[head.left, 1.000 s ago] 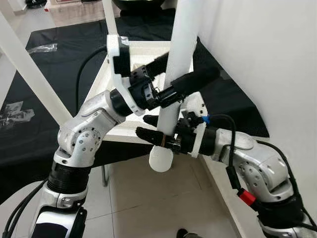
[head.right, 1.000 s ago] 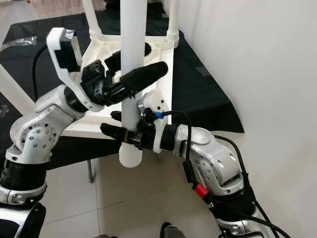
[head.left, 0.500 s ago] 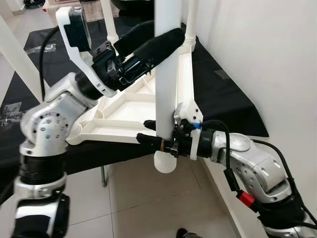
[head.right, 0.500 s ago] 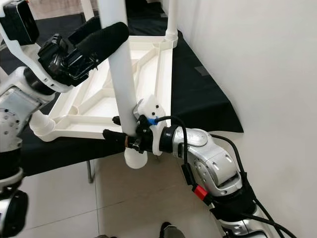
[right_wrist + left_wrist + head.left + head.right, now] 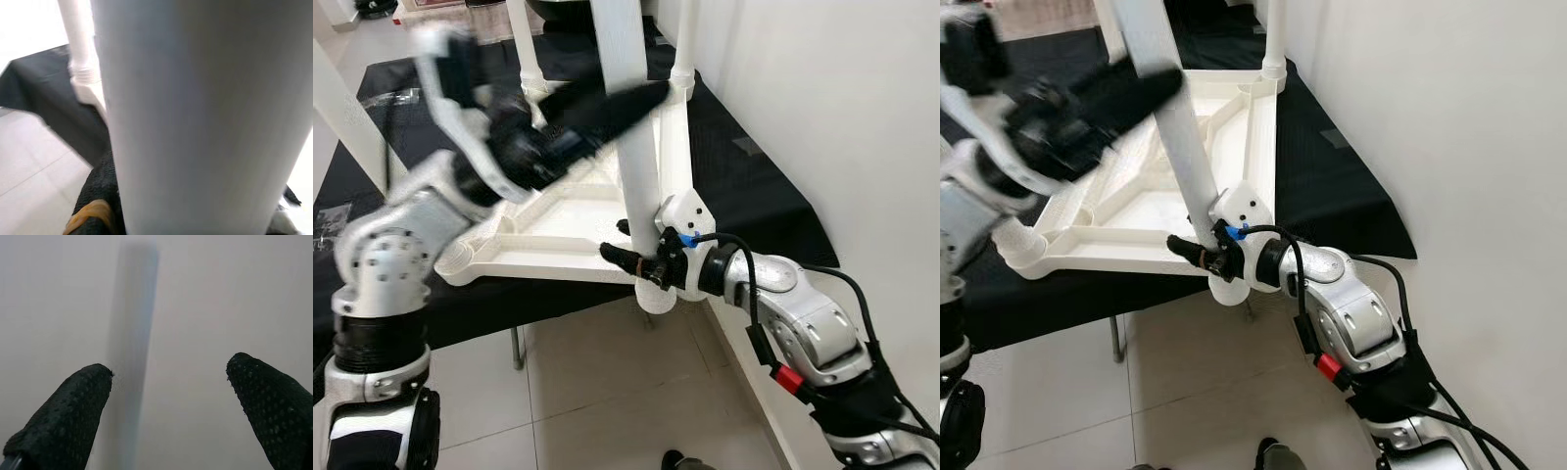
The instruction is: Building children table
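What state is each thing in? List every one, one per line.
Table top: upside down on the black cloth, ribs showing.
Loose table leg: tilted, lower end in front of the table top's near edge.
Far legs: upright in their sockets.
Right gripper: shut on the loose table leg.
Left gripper: open, blurred.
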Available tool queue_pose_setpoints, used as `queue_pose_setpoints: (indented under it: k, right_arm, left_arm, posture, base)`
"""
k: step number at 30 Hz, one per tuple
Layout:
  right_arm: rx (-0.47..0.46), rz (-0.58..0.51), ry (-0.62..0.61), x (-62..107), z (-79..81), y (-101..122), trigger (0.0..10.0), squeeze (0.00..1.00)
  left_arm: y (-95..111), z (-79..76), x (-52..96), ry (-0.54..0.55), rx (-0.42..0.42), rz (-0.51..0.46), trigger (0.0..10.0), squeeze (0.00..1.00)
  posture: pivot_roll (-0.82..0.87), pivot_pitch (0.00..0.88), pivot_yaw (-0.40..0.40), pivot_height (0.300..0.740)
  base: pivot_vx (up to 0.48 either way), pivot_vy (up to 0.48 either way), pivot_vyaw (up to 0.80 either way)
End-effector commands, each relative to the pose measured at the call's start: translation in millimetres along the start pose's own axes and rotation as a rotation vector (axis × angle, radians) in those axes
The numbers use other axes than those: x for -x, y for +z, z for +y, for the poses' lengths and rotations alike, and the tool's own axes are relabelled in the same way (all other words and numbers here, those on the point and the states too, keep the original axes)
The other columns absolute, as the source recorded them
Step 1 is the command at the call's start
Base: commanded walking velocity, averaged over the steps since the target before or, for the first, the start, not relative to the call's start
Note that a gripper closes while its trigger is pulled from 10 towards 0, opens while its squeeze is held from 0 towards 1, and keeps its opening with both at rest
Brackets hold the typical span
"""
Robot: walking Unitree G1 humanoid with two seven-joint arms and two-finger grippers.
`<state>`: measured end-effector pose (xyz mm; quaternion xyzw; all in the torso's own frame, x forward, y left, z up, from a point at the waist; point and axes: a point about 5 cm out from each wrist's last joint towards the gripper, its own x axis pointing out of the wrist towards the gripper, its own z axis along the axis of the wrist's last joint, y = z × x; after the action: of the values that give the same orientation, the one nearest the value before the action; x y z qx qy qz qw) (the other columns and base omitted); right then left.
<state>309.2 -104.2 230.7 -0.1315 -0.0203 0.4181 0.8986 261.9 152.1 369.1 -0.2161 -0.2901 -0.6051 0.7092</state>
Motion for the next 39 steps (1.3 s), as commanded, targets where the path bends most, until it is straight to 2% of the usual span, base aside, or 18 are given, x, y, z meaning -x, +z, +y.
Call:
queue_pose_setpoints:
  k: [1, 8, 15, 18, 21, 22, 23, 24, 25, 28, 29, 31, 32, 34, 35, 36, 37, 39]
  right_arm:
    - [0.016, -0.036, -0.055, 2.3, -7.7, 5, 0.0, 0.0]
    - [-0.059, -0.114, -0.111, 1.7, -18.4, 13, 0.0, 0.0]
    - [-0.102, -0.154, -0.121, 1.6, -21.4, 17, 0.0, 0.0]
    - [-0.25, -0.322, -0.238, 9.6, -46.1, 36, 0.0, 0.0]
    - [-0.278, -0.383, -0.275, 15.4, -57.0, 45, 0.0, 0.0]
    - [-0.274, -0.391, -0.279, 16.6, -59.0, 47, 1.2, 0.0]
    - [-0.274, -0.391, -0.279, 16.6, -59.0, 47, 1.2, 0.0]
    - [-0.253, -0.396, -0.283, 18.3, -61.5, 49, 1.2, 0.0]
    - [-0.24, -0.399, -0.288, 20.0, -65.2, 51, 10.0, 0.0]
    - [-0.217, -0.402, -0.297, 21.8, -69.4, 52, 10.0, 0.0]
    - [-0.188, -0.404, -0.304, 23.0, -73.5, 53, 10.0, 0.0]
    - [-0.188, -0.404, -0.304, 23.0, -73.5, 53, 10.0, 0.0]
    - [-0.146, -0.406, -0.316, 23.7, -76.7, 53, 10.0, 0.0]
    - [-0.146, -0.406, -0.316, 23.7, -76.7, 53, 10.0, 0.0]
    - [-0.088, -0.384, -0.306, 22.2, -77.8, 52, 10.0, 0.0]
    - [-0.033, -0.378, -0.279, 20.6, -77.3, 51, 10.0, 0.0]
    - [-0.033, -0.378, -0.279, 20.6, -77.3, 51, 10.0, 0.0]
    - [-0.012, -0.427, -0.12, 19.7, -71.4, 52, 10.0, 0.0]
  left_arm:
    - [12, -8.0, 2.0, -0.036, -0.009, -0.023, 10.0, 0.0]
    - [34, -18.5, 16.7, -0.052, -0.041, -0.05, 10.0, 0.0]
    - [32, -22.1, 18.5, -0.055, -0.011, -0.045, 10.0, 0.0]
    - [5, -29.8, 26.3, -0.047, 0.091, 0.025, 10.0, 0.0]
    - [-20, -33.6, 30.8, -0.025, 0.146, 0.1, 10.0, 0.0]
    - [-28, -35.5, 32.2, -0.018, 0.158, 0.132, 10.0, 0.0]
    - [-28, -35.5, 32.2, -0.018, 0.158, 0.132, 10.0, 0.0]
    - [-44, -37.7, 35.0, 0.007, 0.171, 0.197, 10.0, 0.0]
    - [-62, -42.6, 39.1, 0.026, 0.205, 0.261, 10.0, 0.0]
    - [-82, -49.1, 44.5, 0.056, 0.237, 0.319, 10.0, 0.0]
    - [-103, -53.3, 51.8, 0.115, 0.239, 0.392, 10.0, 0.0]
    - [-103, -53.3, 51.8, 0.115, 0.239, 0.392, 10.0, 0.0]
    - [-120, -56.3, 58.7, 0.172, 0.243, 0.442, 10.0, 0.0]
    - [-120, -56.3, 58.7, 0.172, 0.243, 0.442, 10.0, 0.0]
    - [-138, -57.6, 67.3, 0.28, 0.229, 0.504, 10.0, 0.0]
    - [-152, -61.9, 76.1, 0.351, 0.195, 0.566, 10.0, 0.0]
    - [-152, -61.9, 76.1, 0.351, 0.195, 0.566, 10.0, 0.0]
    - [-169, -73.9, 94.5, 0.443, 0.131, 0.683, 10.0, 0.0]
  posture:
    - [-0.04, 0.218, 0.028, 0.74]
    - [-0.03, 0.217, 0.022, 0.74]
    - [-0.03, 0.218, 0.022, 0.74]
    - [-0.03, 0.224, 0.022, 0.74]
    - [-0.02, 0.229, 0.023, 0.74]
    - [-0.02, 0.229, 0.023, 0.74]
    - [-0.02, 0.229, 0.023, 0.74]
    - [-0.02, 0.232, 0.024, 0.74]
    - [-0.02, 0.236, 0.025, 0.74]
    - [-0.01, 0.242, 0.023, 0.74]
    - [-0.01, 0.245, 0.021, 0.74]
    - [-0.01, 0.245, 0.021, 0.74]
    - [0.0, 0.248, 0.02, 0.74]
    - [0.0, 0.248, 0.02, 0.74]
    - [0.0, 0.264, 0.019, 0.74]
    - [0.0, 0.271, 0.019, 0.74]
    - [0.0, 0.271, 0.019, 0.74]
    - [0.01, 0.29, 0.016, 0.74]
  base:
    - [0.0, 0.0, 0.0]
    - [0.0, 0.0, 0.0]
    - [0.0, 0.0, 0.0]
    - [0.0, 0.0, 0.0]
    - [0.0, 0.0, 0.0]
    - [0.0, 0.0, 0.0]
    - [0.0, 0.0, 0.0]
    - [0.0, 0.0, 0.0]
    - [0.0, 0.0, 0.0]
    - [0.0, 0.0, 0.0]
    - [0.0, 0.0, 0.0]
    - [0.0, 0.0, 0.0]
    - [0.0, 0.0, 0.0]
    - [0.0, 0.0, 0.0]
    - [0.0, 0.0, 0.0]
    - [0.0, 0.0, 0.0]
    - [0.0, 0.0, 0.0]
    - [0.0, 0.0, 0.0]
